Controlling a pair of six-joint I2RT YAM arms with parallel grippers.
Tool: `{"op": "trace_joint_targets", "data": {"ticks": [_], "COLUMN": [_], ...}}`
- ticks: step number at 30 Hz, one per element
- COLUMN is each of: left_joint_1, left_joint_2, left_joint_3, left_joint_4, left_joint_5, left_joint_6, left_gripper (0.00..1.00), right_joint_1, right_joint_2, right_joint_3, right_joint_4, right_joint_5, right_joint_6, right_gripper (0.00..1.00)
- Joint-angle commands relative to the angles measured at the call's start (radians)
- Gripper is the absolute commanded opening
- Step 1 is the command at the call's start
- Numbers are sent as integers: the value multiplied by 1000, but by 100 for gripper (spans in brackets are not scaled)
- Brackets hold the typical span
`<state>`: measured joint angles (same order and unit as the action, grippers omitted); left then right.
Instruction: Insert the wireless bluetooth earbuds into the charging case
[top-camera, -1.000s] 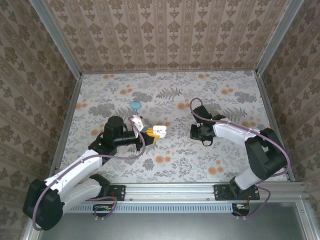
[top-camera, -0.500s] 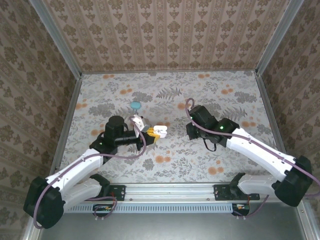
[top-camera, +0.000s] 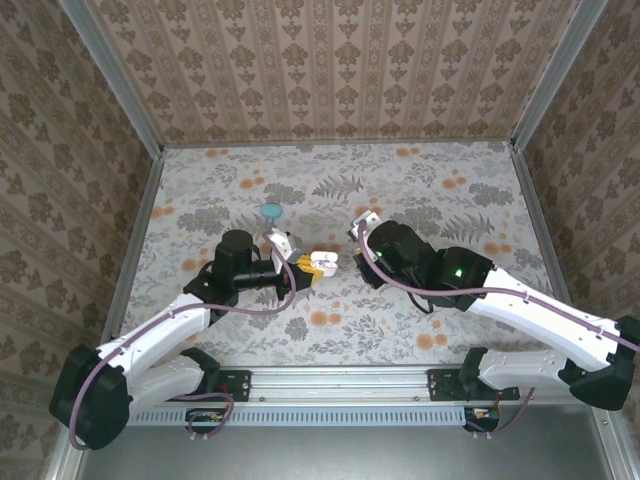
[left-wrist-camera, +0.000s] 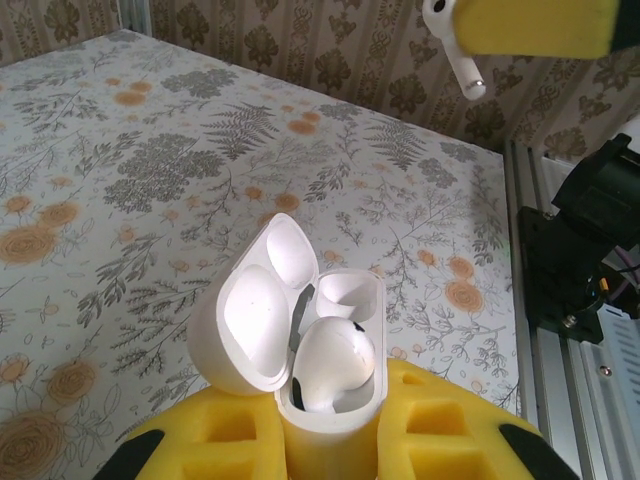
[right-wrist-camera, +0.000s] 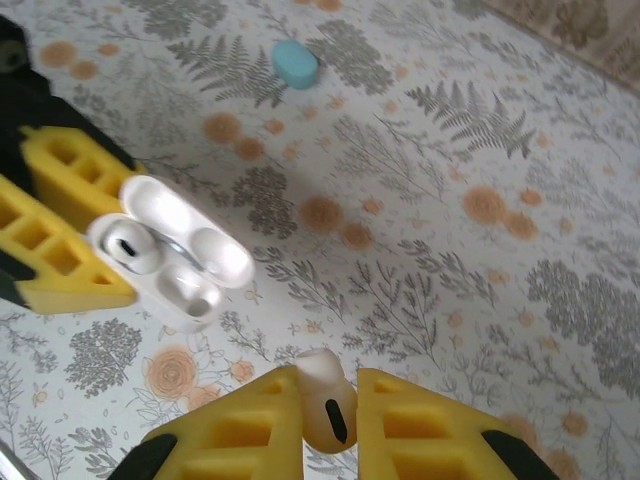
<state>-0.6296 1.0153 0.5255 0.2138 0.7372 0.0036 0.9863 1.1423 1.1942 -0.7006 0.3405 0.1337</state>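
Note:
The white charging case (left-wrist-camera: 330, 425) stands open between the yellow fingers of my left gripper (left-wrist-camera: 328, 415), which is shut on it. One white earbud (left-wrist-camera: 335, 365) sits in its near slot; the slot behind (left-wrist-camera: 350, 292) is empty. In the top view the case (top-camera: 322, 264) is held above the table's middle by that gripper (top-camera: 303, 268). My right gripper (right-wrist-camera: 328, 405) is shut on a second white earbud (right-wrist-camera: 322, 395), stem outward. It hangs a short way right of the case (right-wrist-camera: 170, 250), apart from it. From the left wrist, that bud (left-wrist-camera: 455, 45) shows at the top right.
A closed teal oval case (top-camera: 271, 211) lies on the floral table behind the left gripper, also seen from the right wrist as the teal case (right-wrist-camera: 295, 63). Metal rails (top-camera: 330, 380) run along the near edge. Patterned walls enclose the other three sides.
The right arm has swung left and stretched out toward the open case, carrying the white earbud. The left arm and the case have barely moved.

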Motion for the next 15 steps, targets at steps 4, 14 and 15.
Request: {"op": "trace_joint_targets", "data": {"ticks": [4, 14, 15], "left_joint_1": [-8, -10, -10], "left_joint_2": [-5, -5, -3], "left_joint_3": [36, 34, 35], "left_joint_4": [32, 21, 20], "left_joint_5": [28, 57, 61], "left_joint_6": [-20, -14, -13], "left_gripper": [0, 0, 0], "right_joint_1": [36, 38, 38], "right_joint_2": [83, 135, 136], "right_joint_3": [54, 85, 85], "right_joint_4": [30, 19, 21], "right_joint_5": [21, -2, -3], "right_joint_6": [-119, -177, -184], "right_gripper": [15, 15, 15]}}
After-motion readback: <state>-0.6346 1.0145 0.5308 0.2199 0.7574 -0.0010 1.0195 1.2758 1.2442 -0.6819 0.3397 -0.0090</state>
